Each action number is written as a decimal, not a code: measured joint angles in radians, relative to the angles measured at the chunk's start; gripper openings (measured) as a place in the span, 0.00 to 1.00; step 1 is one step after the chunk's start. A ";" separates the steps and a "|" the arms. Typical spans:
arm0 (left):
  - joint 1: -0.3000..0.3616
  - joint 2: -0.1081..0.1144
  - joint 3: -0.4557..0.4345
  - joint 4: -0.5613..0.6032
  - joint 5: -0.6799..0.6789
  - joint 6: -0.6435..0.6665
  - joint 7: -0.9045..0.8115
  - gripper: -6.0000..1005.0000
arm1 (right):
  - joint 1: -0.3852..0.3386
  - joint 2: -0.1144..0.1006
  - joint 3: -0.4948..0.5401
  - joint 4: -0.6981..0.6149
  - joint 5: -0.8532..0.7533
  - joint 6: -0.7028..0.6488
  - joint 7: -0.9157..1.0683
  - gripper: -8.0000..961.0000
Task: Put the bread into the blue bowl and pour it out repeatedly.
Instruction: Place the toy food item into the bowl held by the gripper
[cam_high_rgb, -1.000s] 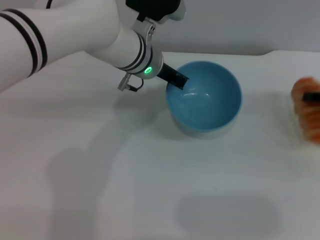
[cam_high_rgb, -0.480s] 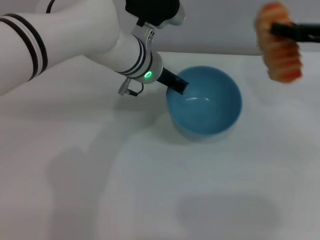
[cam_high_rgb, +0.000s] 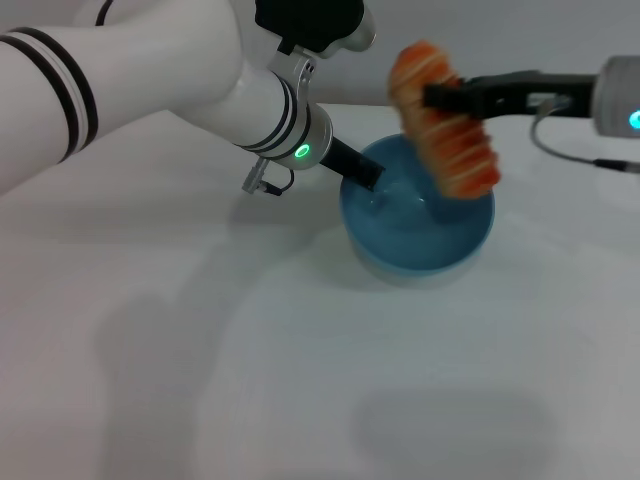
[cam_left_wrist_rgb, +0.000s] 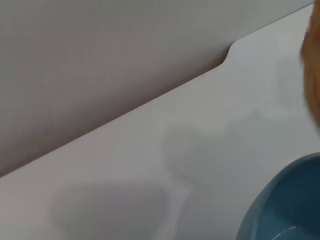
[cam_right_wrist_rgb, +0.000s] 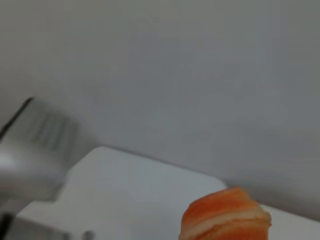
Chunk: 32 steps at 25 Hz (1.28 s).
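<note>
While left hand (cam_high_rgb: 366, 175) grips blue bowl (cam_high_rgb: 418, 215) rim, right hand (cam_high_rgb: 432, 97) clamps bread (cam_high_rgb: 445, 135) above it

My left arm (cam_high_rgb: 150, 80) is white with paired black bands, a green indicator light and black fingers. My right arm (cam_high_rgb: 615, 95) is silver-grey, blue-lit, trailing a grey cable.

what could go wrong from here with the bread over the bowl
1. The right gripper holds the bread near one end, so the loaf hangs tilted above the blue bowl. If released like this, it may tip and land across the rim instead of inside.

2. The left gripper is clamped on the bowl's rim, with a finger reaching inside. The descending bread could strike it and knock the bowl.
</note>
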 joint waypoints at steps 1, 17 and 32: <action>-0.001 0.000 0.000 -0.001 -0.003 0.000 0.000 0.01 | 0.001 0.000 -0.029 0.010 0.027 0.013 -0.013 0.39; 0.007 0.000 -0.002 -0.001 -0.010 -0.008 0.000 0.01 | 0.005 0.001 -0.103 0.127 0.092 0.048 -0.030 0.24; 0.012 0.000 -0.006 -0.001 -0.012 -0.016 0.000 0.01 | -0.013 0.001 -0.110 0.155 0.163 0.065 -0.150 0.46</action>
